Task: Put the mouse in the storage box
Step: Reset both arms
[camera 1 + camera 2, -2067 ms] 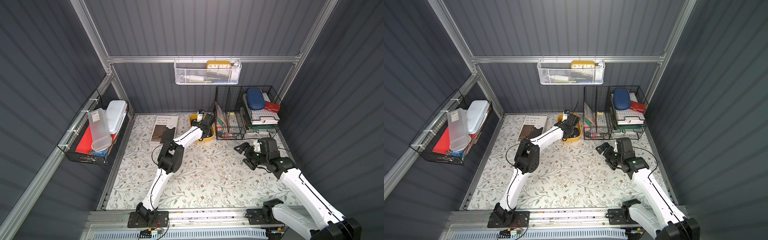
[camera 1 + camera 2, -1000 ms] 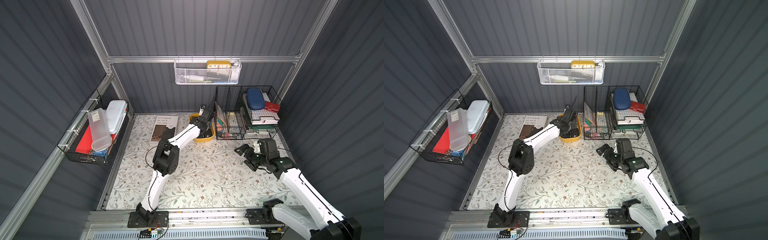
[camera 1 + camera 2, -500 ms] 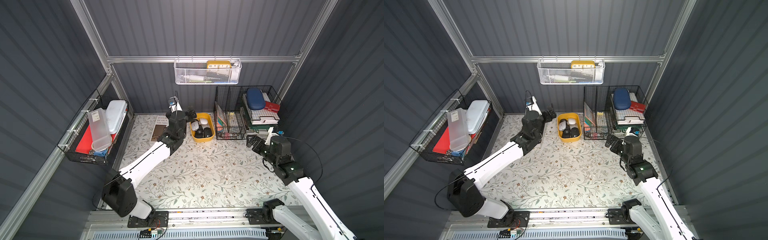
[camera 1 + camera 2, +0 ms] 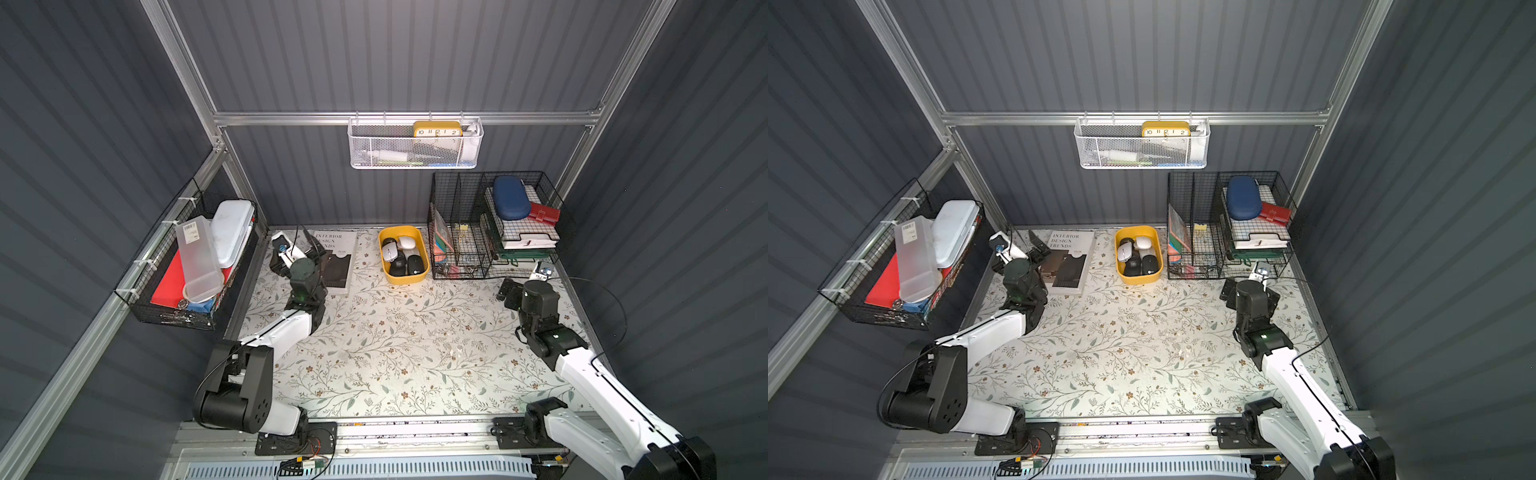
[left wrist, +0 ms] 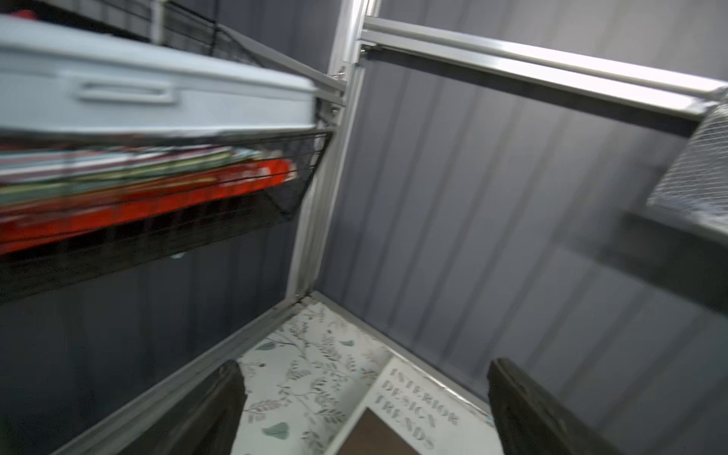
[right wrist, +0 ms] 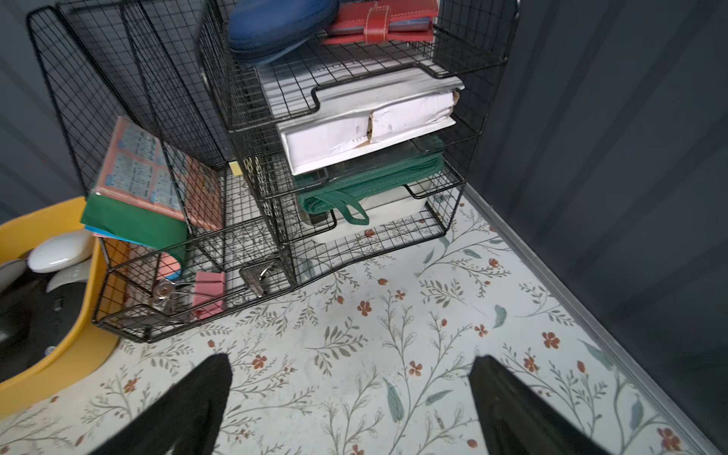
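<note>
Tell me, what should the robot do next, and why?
Probably just park both arms: the mice already lie inside the storage box, and the left gripper and right gripper are open, empty and away from it.

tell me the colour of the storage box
Yellow; the storage box shows best in a top view.

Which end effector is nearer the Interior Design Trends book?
Left. The left end effector hangs open at the book's edge; the right end effector sits across the mat, before the black wire organiser.
</note>
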